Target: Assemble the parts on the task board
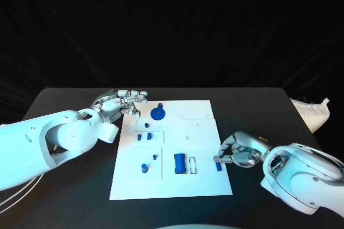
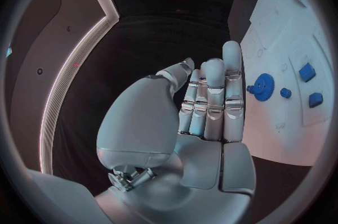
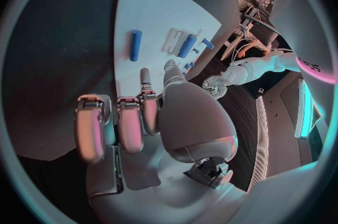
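The black surface (image 1: pixel 71 199) is carrying the white board (image 1: pixel 201 179) in its middle, with dark bare margin lying on every side of it. A pale bag (image 1: pixel 313 113) is sitting at the surface's far right edge, well apart from the board.

The left hand (image 1: pixel 118 104) is hovering just off the board's far left corner, fingers straight and together, holding nothing. The right hand (image 1: pixel 238 153) is hovering above the board's right edge, fingers curled toward a small blue peg (image 1: pixel 217 165) lying below them; they are not gripping it.

The parts are lying scattered on the board: a blue gear (image 1: pixel 158 111) near the far left, close to the left hand; a long blue block (image 1: pixel 180 162) in the middle beside a white frame (image 1: pixel 192 165); small blue pegs (image 1: pixel 144 136) and an oval piece (image 1: pixel 144 167) on the left side.

All of these are looking like light, rigid plastic, probably smooth and apt to slide or roll under a nudge. The gear is best taken by its rim, the block across its narrow sides, the pegs pinched at mid-length.

The board's near half is offering open room; the left cluster is crowded, so fingers approaching there are risking a knock to neighbours.
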Motion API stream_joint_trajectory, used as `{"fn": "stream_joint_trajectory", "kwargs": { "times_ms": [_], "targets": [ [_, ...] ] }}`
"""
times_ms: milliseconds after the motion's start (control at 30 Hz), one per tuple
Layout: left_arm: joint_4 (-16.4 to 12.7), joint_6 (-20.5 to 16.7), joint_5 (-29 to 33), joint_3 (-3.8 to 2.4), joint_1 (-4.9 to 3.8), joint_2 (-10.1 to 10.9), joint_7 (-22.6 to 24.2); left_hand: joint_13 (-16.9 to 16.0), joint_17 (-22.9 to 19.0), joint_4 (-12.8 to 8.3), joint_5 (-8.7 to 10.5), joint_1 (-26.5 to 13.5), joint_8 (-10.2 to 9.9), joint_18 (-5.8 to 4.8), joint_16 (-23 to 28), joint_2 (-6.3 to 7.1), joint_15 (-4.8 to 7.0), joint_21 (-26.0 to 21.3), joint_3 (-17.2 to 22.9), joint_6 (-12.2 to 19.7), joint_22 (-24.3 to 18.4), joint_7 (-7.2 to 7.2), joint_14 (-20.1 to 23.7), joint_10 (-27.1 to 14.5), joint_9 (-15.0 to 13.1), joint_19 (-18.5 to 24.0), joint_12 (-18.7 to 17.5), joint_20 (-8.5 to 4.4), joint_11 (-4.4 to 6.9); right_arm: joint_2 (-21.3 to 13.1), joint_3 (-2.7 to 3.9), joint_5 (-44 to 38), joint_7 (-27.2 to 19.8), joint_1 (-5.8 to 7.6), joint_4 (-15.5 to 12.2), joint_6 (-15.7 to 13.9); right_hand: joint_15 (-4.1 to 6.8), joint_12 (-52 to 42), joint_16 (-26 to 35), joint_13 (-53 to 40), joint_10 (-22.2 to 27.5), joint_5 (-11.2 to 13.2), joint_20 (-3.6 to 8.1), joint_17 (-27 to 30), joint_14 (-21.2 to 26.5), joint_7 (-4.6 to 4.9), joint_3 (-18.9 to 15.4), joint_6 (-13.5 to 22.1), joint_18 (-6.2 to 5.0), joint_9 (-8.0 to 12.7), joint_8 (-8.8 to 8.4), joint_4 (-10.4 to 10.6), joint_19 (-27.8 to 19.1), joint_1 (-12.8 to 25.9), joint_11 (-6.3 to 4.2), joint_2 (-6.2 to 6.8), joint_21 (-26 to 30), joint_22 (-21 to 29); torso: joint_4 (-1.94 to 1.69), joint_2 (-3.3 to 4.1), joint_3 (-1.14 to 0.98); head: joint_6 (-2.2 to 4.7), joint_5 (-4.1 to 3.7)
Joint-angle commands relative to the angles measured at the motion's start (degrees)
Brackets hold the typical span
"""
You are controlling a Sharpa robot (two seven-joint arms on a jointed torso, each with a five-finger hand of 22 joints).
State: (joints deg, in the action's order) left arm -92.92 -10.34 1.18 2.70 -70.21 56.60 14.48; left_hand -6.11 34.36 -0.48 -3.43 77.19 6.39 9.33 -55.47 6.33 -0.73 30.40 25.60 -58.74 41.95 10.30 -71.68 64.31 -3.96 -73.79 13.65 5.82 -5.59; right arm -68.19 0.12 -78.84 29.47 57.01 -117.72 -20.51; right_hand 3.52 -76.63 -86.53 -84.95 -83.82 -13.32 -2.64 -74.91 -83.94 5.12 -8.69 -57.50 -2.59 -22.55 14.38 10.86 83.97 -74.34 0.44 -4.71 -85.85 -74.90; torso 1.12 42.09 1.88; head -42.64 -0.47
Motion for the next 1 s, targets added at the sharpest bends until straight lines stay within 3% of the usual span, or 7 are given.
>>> {"fn": "stream_joint_trajectory", "kwargs": {
  "times_ms": [33,333,633,833,1000],
  "targets": [
    [-0.3,0.9,-0.3,-0.02,-0.02,0.0,0.6,-0.1,-0.1,0.1,0.16,0.0,0.4,1.04,-0.2,-0.54,0.01,-0.3,-0.3,0.4,-0.1,-0.03,0.5,-0.4,0.0,0.0,0.1,0.37,-0.17,-0.6,-0.12,-6.8,1.4,0.01,-0.2,3.9,-0.46,1.4,0.3,4.1,0.2,-0.2,-0.52,-9.0,-4.7,0.28,-0.4,-0.1,0.53,0.2,-0.5,0.6,1.0,0.2,0.39,-0.25,0.3,-6.5,0.29,0.0,-0.02,0.02,-0.5],
    [-0.8,1.0,-0.3,-0.02,-0.01,0.1,0.7,-0.1,-0.1,0.1,0.16,0.0,0.4,1.04,-0.2,-0.54,0.01,-0.3,-0.3,0.4,-0.1,-0.03,0.5,-0.4,0.0,0.0,0.1,0.37,-0.17,-0.3,-0.61,-11.4,5.3,-1.3,0.9,6.2,-0.48,1.7,0.4,4.2,0.3,-1.0,-0.6,-9.0,-4.7,0.24,-0.8,-0.5,0.52,0.5,-0.86,1.4,1.0,0.6,0.39,-0.03,0.3,-6.4,0.27,0.02,-0.03,-0.14,-0.67],
    [-0.9,1.1,-0.4,-0.02,-0.01,0.2,0.8,-0.1,-0.1,0.1,0.16,0.0,0.4,1.04,-0.2,-0.54,0.01,-0.3,-0.3,0.4,-0.1,-0.03,0.5,-0.4,0.0,0.0,0.1,0.37,-0.17,1.9,-0.68,-12.0,6.4,-2.11,2.0,5.4,-0.49,1.7,0.4,4.2,0.2,-1.4,-0.62,-9.0,-4.7,0.26,-1.1,-0.6,0.52,0.6,-1.13,1.8,1.0,0.9,0.4,0.39,0.3,-6.5,0.16,0.0,-0.01,-0.33,-0.52],
    [-0.8,1.0,-0.4,-0.02,-0.01,0.3,0.7,-0.1,-0.1,0.1,0.16,0.0,0.4,1.04,-0.2,-0.54,0.01,-0.3,-0.3,0.4,-0.1,-0.03,0.5,-0.4,0.0,0.0,0.1,0.37,-0.17,2.8,-0.68,-12.0,6.4,-2.2,2.2,5.0,-0.49,1.7,0.4,4.2,0.2,-1.8,-0.62,-9.0,-4.8,0.25,-1.3,-0.7,0.51,0.7,-1.28,2.2,1.0,1.0,0.4,0.65,0.4,-6.4,0.34,0.04,-0.01,-0.41,-0.33],
    [-0.7,1.0,-0.4,-0.02,-0.01,0.3,0.7,-0.1,-0.1,0.1,0.16,0.0,0.4,1.04,-0.2,-0.54,0.01,-0.3,-0.3,0.4,-0.1,-0.03,0.5,-0.4,0.0,0.0,0.1,0.37,-0.17,3.5,-0.68,-12.0,6.5,-2.23,2.4,4.9,-0.49,1.6,0.4,4.1,0.2,-1.9,-0.62,-9.0,-4.8,0.25,-1.4,-0.7,0.5,0.8,-1.33,2.3,1.0,1.1,0.4,0.76,0.4,-6.4,0.28,-0.03,-0.03,-0.54,-0.41]
  ]
}}
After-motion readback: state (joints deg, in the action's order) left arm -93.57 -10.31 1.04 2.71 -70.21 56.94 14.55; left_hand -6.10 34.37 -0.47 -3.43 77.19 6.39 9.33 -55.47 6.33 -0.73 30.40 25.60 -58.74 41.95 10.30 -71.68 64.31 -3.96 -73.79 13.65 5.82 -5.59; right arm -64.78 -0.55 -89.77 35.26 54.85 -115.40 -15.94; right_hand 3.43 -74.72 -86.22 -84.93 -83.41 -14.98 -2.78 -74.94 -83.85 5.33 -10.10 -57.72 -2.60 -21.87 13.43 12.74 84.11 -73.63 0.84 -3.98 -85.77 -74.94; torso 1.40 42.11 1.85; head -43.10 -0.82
